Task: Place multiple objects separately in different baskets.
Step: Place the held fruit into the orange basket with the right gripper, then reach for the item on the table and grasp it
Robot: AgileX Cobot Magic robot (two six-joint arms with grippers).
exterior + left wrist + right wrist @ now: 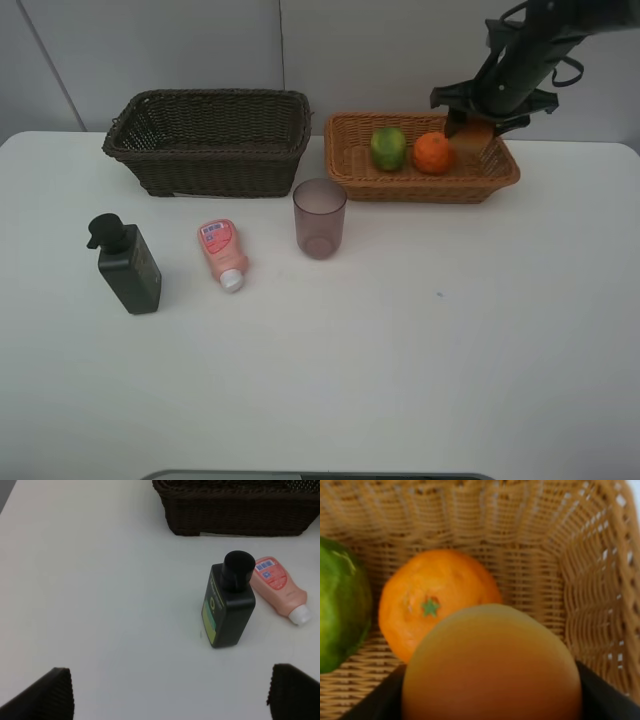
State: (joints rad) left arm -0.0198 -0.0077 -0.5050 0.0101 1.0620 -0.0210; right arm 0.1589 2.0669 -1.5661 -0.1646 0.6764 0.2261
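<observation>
This looked like a robotics lab or test bench. A plain white table (450,380) filled the high view, backed by a pale grey panel wall (150,50) with straight seams. A black robot arm (530,60) with looped cables reached in from the upper right. Household goods stood as staged props: a dark basket (208,170) and a tan basket (420,185) at the back, a green fruit (388,148), a tangerine (433,153) and a bread roll at the tan one, and a bottle (128,268), a tube (222,252) and a cup (320,218) spaced along the table. The light was flat and even.
</observation>
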